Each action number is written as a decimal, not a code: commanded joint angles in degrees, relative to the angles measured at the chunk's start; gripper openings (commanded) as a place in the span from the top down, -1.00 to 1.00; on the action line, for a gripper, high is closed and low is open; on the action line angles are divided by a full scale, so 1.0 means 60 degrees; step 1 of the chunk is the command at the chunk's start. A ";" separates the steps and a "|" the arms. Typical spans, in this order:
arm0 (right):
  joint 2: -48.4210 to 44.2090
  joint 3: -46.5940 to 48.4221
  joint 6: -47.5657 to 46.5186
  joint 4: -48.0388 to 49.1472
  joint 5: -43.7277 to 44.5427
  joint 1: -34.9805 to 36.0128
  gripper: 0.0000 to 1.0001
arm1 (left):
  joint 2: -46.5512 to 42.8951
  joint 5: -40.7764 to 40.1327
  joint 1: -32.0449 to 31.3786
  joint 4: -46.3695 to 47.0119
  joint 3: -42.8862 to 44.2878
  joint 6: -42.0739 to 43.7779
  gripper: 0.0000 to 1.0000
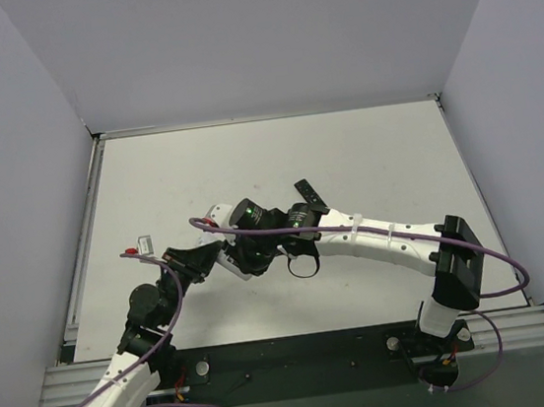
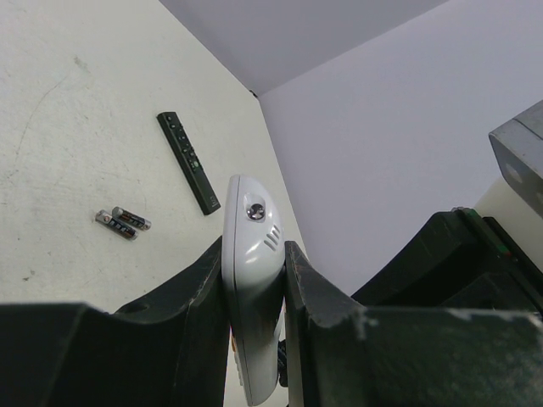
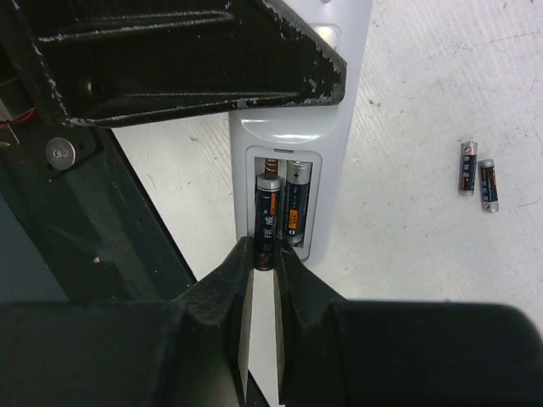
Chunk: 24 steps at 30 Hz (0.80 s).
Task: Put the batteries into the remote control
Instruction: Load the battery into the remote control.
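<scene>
From above, your left arm (image 1: 107, 393) and right arm (image 1: 381, 240) meet over the middle of the table (image 1: 365, 152), with the black remote (image 1: 310, 196) just beyond them. The left wrist camera shows your left gripper (image 2: 253, 259) partly open, squeezing the white remote (image 2: 252, 216) by its sides, with two batteries (image 2: 123, 222) lying on the table. The right wrist camera shows your right gripper (image 3: 265, 259) nearly closed, pinching one battery (image 3: 269, 212) in the remote's open slot, beside a second battery (image 3: 294, 203).

Robotics lab test cell. Evidence: plain white tabletop (image 1: 364, 143) boxed on three sides by blank grey partition walls (image 1: 261, 36); two white-and-black robot arms (image 1: 376, 237) bolted to an aluminium extrusion rail (image 1: 76, 384) along the near edge
</scene>
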 commanded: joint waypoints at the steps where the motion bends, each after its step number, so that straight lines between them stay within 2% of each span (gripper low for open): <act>1: 0.0097 0.0432 -0.0084 -0.0120 -0.0048 0.0136 0.95 | 0.0043 0.0285 -0.0022 0.1371 -0.1132 -0.0348 1.00; 4: 0.0112 0.0505 -0.0099 -0.0120 -0.0048 0.0136 0.92 | 0.0087 0.0344 -0.0022 0.1444 -0.1146 -0.0421 1.00; 8: 0.0097 0.0549 -0.0172 -0.0135 -0.0062 0.0150 0.71 | 0.0043 0.0300 -0.0037 0.1562 -0.1205 -0.0597 1.00; 14: -0.0093 0.0549 -0.0231 -0.0164 -0.0033 0.0150 0.51 | -0.0074 0.0154 -0.0037 0.1621 -0.1293 -0.0933 1.00; 24: -0.0313 0.0476 -0.0392 -0.0223 0.0479 0.0165 0.51 | -0.0147 0.0051 -0.0037 0.1548 -0.1469 -0.1797 1.00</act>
